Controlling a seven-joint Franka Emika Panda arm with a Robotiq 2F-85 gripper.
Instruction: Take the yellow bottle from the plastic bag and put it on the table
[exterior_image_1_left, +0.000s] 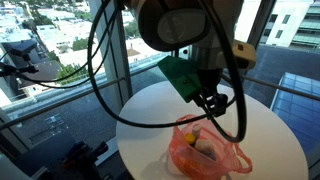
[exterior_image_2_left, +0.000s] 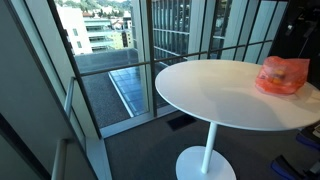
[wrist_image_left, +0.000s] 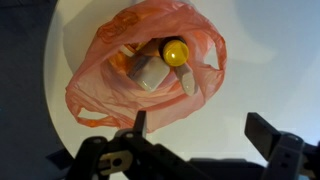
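The gripper (wrist_image_left: 202, 135) hangs above the bag (wrist_image_left: 95, 75) on the table (wrist_image_left: 270, 60), jaws apart; the bottle (wrist_image_left: 176, 52) lies inside, just ahead of it, cap turned upward.

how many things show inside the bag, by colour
yellow: 1, the yellow bottle
grey: 1, a grey block
pale: 1, a pale stick-like piece
orange: 1, an orange item with a white part
total: 4 showing in the plastic bag
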